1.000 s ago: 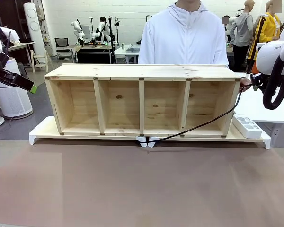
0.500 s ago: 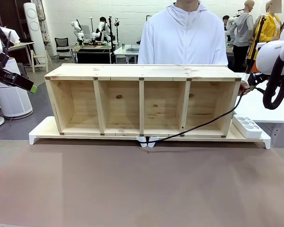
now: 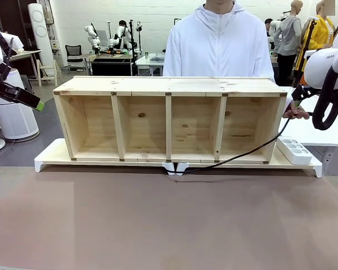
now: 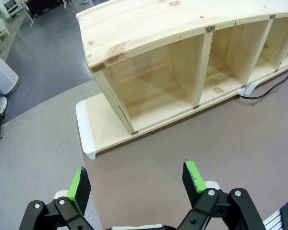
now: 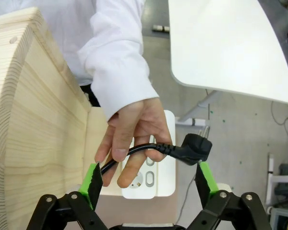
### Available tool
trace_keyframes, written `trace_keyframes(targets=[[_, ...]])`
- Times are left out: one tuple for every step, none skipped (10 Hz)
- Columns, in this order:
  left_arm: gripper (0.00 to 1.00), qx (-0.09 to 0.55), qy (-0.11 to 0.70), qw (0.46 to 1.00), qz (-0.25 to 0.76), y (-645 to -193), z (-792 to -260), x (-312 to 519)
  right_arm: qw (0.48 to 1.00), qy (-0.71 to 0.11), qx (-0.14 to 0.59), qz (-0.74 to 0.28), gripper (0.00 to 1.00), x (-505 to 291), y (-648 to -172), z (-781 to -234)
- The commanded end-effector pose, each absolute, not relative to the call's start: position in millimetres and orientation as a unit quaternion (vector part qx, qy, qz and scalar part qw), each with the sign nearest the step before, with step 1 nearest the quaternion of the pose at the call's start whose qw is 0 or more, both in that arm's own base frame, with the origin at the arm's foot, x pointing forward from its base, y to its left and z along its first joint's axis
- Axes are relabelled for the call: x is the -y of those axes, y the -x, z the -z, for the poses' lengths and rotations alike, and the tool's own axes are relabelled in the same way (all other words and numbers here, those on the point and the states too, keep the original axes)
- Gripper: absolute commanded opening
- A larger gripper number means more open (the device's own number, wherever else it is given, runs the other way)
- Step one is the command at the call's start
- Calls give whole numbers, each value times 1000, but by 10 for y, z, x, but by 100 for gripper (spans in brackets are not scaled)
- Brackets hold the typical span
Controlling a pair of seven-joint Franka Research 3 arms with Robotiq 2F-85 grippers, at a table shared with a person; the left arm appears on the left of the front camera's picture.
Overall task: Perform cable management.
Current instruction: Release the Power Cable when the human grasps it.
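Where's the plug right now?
In the person's hand beside the shelf's right end, the plug hangs between the open right gripper fingers, above the power strip.

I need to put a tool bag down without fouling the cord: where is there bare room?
The brown tabletop in front of the wooden shelf is bare edge to edge. The shelf's right end is crowded: the person's hand holds the cable beside the power strip, between the right gripper fingers.
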State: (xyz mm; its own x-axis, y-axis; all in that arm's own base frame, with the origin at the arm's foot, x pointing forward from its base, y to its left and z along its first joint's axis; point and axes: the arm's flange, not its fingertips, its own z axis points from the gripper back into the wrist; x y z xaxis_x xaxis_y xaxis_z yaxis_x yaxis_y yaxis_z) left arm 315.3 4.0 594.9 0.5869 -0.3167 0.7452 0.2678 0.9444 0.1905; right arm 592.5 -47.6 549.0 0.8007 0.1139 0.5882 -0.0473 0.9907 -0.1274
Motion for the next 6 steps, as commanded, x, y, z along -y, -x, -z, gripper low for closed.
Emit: trace_keyframes(targets=[[100, 427, -29, 889, 163, -3174, -5945, -43, 948, 54, 310, -42, 100, 488, -5923, -5483], [100, 427, -29, 889, 163, -3174, -5945, -43, 948, 54, 310, -42, 100, 488, -5923, -5483], [100, 427, -29, 889, 163, -3174, -5945, -43, 948, 54, 310, -42, 100, 488, -5923, -5483], [100, 427, -29, 889, 163, -3174, -5945, -43, 948, 54, 310, -42, 100, 488, -5923, -5483], [100, 427, -29, 889, 163, -3174, -5945, -43, 948, 54, 310, -42, 100, 488, -5923, -5483], [100, 427, -29, 889, 163, -3174, -5945, -43, 948, 54, 310, -42, 100, 488, -5923, -5483]])
